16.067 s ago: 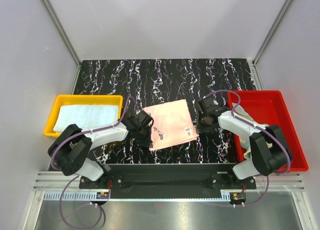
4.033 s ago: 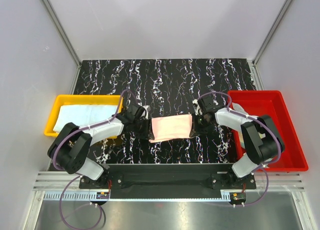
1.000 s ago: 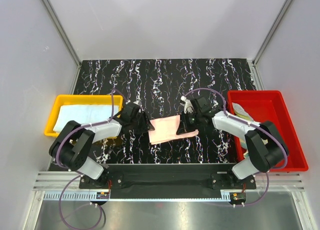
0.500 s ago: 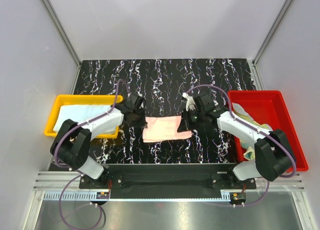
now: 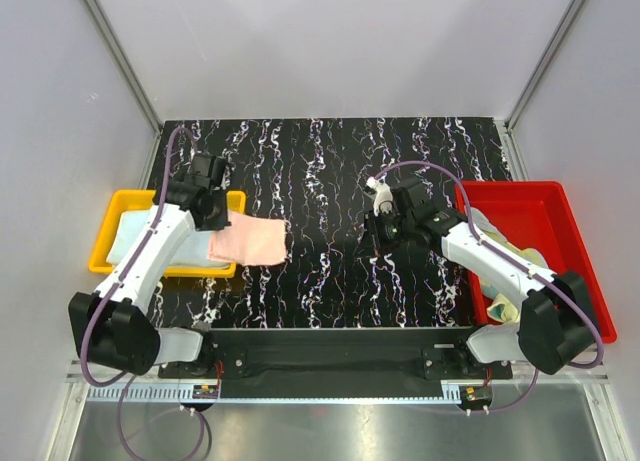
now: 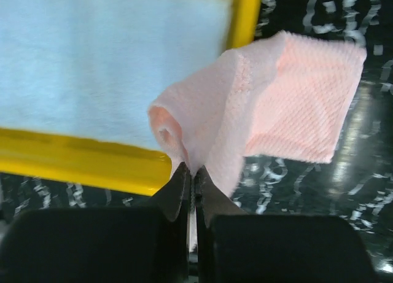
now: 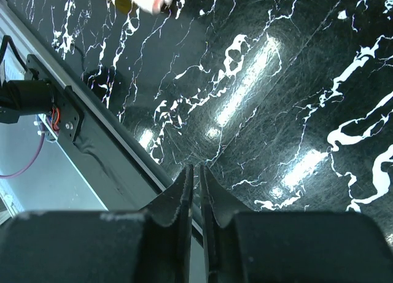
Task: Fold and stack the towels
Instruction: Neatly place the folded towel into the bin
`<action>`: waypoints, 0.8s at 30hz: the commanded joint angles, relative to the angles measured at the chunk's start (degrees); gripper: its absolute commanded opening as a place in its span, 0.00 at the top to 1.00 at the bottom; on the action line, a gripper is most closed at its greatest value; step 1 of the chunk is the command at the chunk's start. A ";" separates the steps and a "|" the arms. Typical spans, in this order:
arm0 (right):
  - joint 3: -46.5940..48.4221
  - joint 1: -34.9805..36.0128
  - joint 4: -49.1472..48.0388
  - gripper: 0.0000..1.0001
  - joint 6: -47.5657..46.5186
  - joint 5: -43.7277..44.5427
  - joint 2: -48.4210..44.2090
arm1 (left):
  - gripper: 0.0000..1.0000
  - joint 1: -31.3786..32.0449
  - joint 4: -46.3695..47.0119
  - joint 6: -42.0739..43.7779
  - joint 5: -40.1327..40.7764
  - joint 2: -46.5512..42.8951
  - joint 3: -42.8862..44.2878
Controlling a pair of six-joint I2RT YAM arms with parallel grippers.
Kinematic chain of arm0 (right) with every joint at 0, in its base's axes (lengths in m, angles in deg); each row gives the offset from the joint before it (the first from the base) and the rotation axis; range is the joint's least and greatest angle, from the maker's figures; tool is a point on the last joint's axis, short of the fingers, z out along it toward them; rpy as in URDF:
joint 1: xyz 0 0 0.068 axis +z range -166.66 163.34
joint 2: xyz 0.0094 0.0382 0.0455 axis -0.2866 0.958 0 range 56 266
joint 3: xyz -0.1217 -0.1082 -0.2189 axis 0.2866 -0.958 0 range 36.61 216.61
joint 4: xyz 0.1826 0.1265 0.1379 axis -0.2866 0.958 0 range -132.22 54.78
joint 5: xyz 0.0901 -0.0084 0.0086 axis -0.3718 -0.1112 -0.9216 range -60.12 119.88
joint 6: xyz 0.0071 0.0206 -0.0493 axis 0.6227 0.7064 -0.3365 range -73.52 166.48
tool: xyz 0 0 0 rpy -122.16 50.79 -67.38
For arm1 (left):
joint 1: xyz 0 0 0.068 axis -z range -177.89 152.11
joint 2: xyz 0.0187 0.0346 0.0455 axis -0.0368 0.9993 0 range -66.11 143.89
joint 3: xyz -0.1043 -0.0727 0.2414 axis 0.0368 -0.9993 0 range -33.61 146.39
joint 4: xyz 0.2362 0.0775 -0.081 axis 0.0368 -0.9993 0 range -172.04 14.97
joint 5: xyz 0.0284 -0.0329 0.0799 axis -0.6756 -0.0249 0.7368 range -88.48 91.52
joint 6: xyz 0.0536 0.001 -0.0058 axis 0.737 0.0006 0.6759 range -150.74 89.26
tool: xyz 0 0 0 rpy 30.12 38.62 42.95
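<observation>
While the left gripper (image 6: 191, 172) held the pink towel (image 6: 288, 105) clamped above the yellow tray (image 6: 80, 163) rim, the right gripper (image 7: 195, 172) hung nearly closed, empty. Stacking seemed underway; next: release squarely onto the blue towel (image 6: 104, 56).

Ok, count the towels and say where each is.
3. Light blue cloth towel in the yellow plastic tray; pale pink cloth towel pinched by the left end effector at that tray's edge; pale yellow-green cloth towel in the red plastic tray, partly hidden, perhaps more.
</observation>
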 commanded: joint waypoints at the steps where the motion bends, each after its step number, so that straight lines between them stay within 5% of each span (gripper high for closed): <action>1: 2.53 -0.22 0.16 0.85 -1.39 -0.65 -0.94 | 1.00 -4.28 -4.14 8.02 6.14 -1.35 2.58; 10: 1.92 -0.83 -1.68 0.85 -1.30 -1.87 -1.38 | 1.00 -13.95 -3.70 9.52 16.95 6.20 7.77; 17: 2.53 -1.19 -3.71 0.84 -1.91 -2.93 -2.17 | 1.00 -18.79 8.58 20.76 13.96 8.14 2.59; 24: 2.01 -1.89 -3.27 0.84 -2.35 -3.11 -3.67 | 1.00 -22.38 14.93 21.92 17.04 14.46 1.71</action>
